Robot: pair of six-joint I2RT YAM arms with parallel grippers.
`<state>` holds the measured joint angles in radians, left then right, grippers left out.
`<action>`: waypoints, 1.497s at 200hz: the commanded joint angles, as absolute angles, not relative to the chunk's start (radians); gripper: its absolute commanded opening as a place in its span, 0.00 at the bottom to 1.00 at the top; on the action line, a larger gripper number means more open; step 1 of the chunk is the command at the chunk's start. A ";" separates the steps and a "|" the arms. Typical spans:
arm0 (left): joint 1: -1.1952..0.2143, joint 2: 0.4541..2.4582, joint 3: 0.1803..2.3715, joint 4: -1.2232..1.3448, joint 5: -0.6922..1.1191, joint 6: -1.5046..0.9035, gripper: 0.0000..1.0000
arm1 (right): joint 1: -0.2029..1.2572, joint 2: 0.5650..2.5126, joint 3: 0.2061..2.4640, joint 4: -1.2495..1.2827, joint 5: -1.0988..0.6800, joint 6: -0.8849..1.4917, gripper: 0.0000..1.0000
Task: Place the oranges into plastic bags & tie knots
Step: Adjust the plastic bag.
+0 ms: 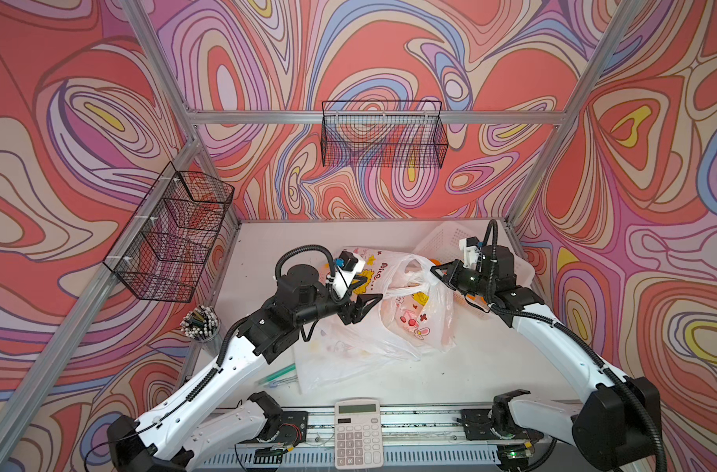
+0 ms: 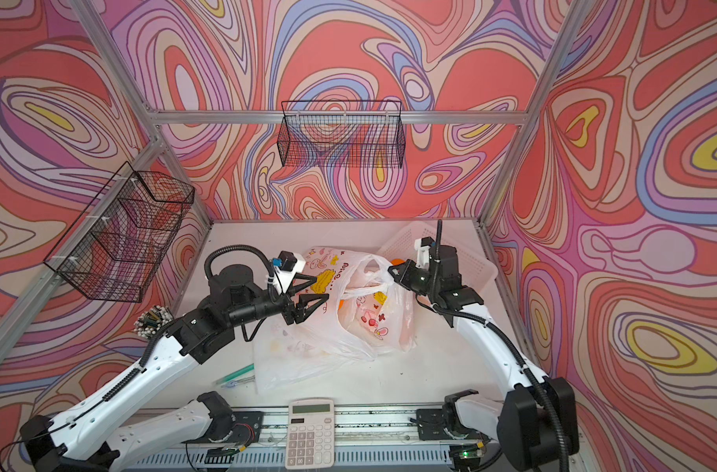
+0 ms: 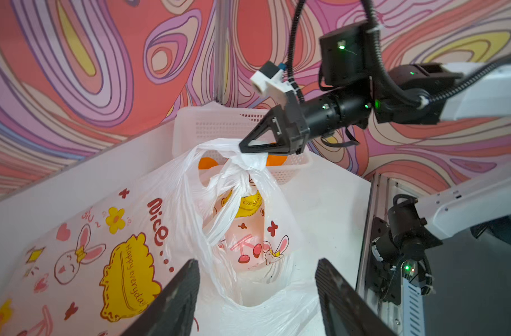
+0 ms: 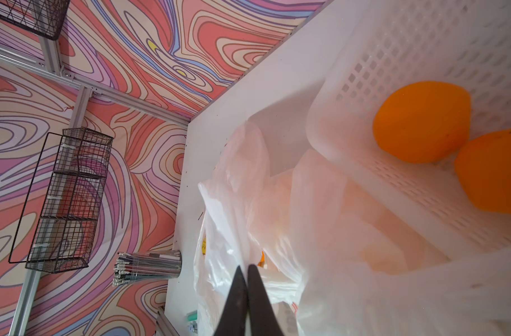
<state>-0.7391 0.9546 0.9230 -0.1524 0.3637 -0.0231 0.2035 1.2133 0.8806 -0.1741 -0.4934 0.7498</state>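
A translucent white plastic bag (image 1: 414,323) (image 3: 248,232) printed with rabbits stands mid-table, and an orange glow shows through its wall. My right gripper (image 1: 432,269) (image 3: 242,145) (image 4: 245,266) is shut on the bag's bunched handles (image 3: 250,163) and holds them up. I cannot tell whether the twist below it is a tied knot. My left gripper (image 1: 371,292) (image 3: 257,261) hangs open just left of the bag, with nothing between its fingers. Two oranges (image 4: 420,122) (image 4: 493,171) lie in the white perforated basket (image 4: 423,43). More plastic bags (image 1: 332,359) (image 3: 103,247) lie flat under my left arm.
The white basket (image 1: 438,241) stands at the back right under my right arm. A calculator (image 1: 357,433) lies at the front edge. A cup of pens (image 1: 201,323) stands at the left edge, and a green pen (image 1: 279,374) lies near it. Wire baskets (image 1: 173,237) (image 1: 383,135) hang on the walls.
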 commanded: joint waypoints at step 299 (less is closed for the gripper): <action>-1.236 1.490 0.722 0.227 -0.369 0.773 0.18 | 0.189 1.184 0.831 -0.106 -0.597 0.745 0.00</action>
<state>-1.2335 1.5055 0.7204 0.1520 -0.2905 0.7620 0.1955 1.2110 0.8474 -0.1249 -0.5739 0.7452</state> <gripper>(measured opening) 0.365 0.047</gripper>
